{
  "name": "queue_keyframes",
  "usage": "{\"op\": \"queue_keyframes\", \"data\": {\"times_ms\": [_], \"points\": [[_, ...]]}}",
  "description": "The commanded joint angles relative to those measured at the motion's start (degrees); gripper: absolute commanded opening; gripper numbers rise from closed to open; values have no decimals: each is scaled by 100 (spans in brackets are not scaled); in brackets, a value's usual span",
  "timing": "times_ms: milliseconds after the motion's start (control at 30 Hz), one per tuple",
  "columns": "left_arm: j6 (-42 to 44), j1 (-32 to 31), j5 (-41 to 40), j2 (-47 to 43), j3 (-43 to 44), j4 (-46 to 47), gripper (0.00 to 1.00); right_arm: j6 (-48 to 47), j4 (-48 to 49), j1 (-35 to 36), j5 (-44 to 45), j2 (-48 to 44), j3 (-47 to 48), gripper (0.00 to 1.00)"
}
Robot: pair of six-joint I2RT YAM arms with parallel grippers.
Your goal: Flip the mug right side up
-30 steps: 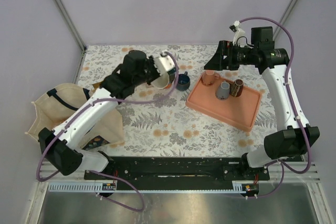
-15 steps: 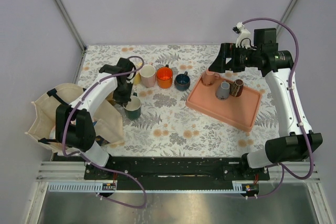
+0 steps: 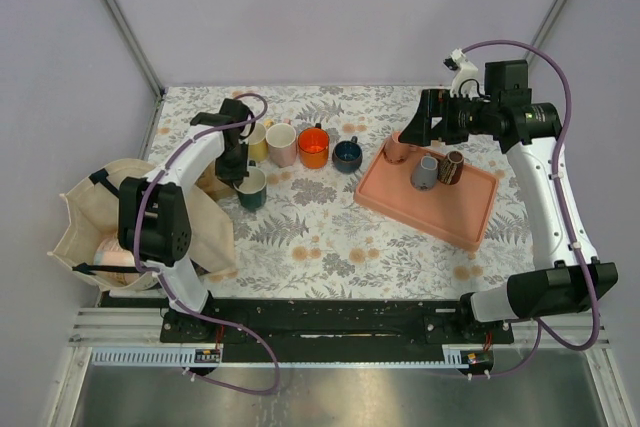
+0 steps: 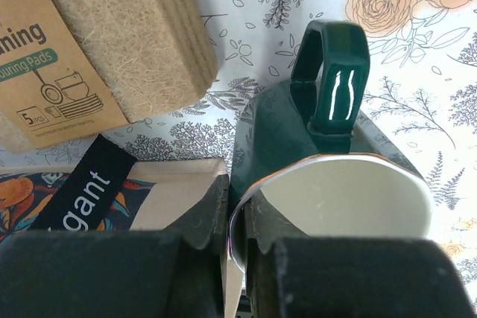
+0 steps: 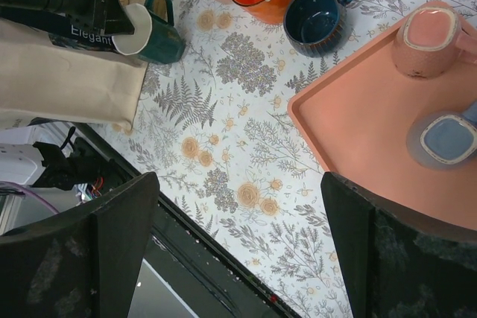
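The left gripper [image 4: 237, 223] is clamped on the near rim of the green mug [image 4: 277, 128], which appears to sit mouth-up beside the bag [image 3: 95, 202], handle pointing away from the wrist, while the right gripper [image 5: 238, 184], wide apart, hovers far off by the tray [image 3: 470, 229].

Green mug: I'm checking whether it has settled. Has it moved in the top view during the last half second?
Yes. The green mug shifted slightly up the view, away from the robot, ending closer to the pink mug.
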Motion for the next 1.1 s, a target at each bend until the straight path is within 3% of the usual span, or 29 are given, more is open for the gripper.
{"op": "queue_keyframes", "data": {"times_ms": [0,233,533,733,833,933,1067], "points": [[179,10,43,-117,34,390,0,-182,-33,35,105,-156,34,99],[223,63,306,-20,-72,399,1,-209,-42,35,209,-42,25,99],[442,63,228,-196,-142,408,34,-437,-94,35,430,-68,-106,100],[995,80,-141,-889,209,276,53,-524,-24,26,1184,-217,-273,100],[1119,72,269,-1311,411,267,56,-910,124,9,2035,-253,-483,99],[1198,63,928,-1706,543,302,57,-1411,397,-105,2266,-200,-713,99],[1628,-25,1676,-2750,-139,1511,62,-1668,424,-149,2749,247,-626,98]]}}
